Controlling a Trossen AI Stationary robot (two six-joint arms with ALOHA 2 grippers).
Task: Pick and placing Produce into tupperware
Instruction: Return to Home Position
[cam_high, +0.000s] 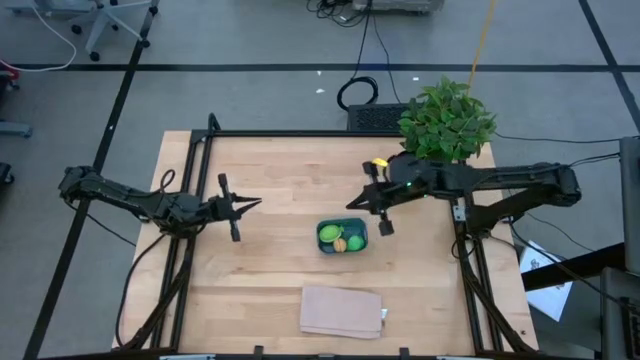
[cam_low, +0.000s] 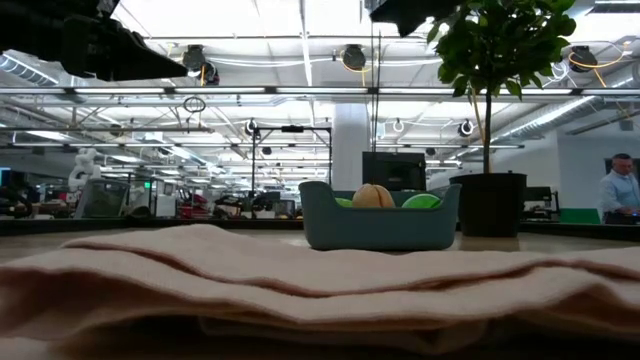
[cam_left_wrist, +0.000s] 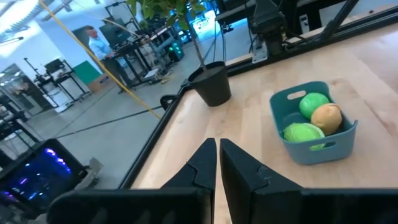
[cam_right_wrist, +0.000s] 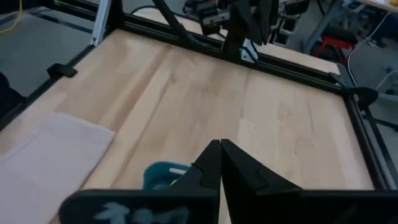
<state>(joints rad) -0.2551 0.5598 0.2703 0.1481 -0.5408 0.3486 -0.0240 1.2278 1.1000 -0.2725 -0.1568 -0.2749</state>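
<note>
While two dark arms reached in over the wooden tabletop (cam_high: 250, 290) from opposite sides, neither had hold of anything; the left arm (cam_high: 130, 197) stretched in from the left edge at mid-depth, and the left jaws, pointing right, were drawn almost together with only a thin slit between them and nothing in it, well apart from the container; the right arm (cam_high: 500, 182) came in from the right edge, and the right jaws were likewise closed on nothing, held up off the wood just beside the container's far right side; a leafy potted plant (cam_high: 447, 122) stood at the far right corner; a folded beige cloth (cam_high: 342, 310) lay flat by the near edge, just nearer than the container; the teal tupperware (cam_high: 342, 226) sat upright near the middle of the tabletop, between the cloth and the right jaws; inside it lay the produce, all three pieces close together: a bright green fruit (cam_left_wrist: 314, 104), an orange-brown fruit (cam_left_wrist: 327, 117) and a pale yellow-green fruit (cam_left_wrist: 303, 132).
</note>
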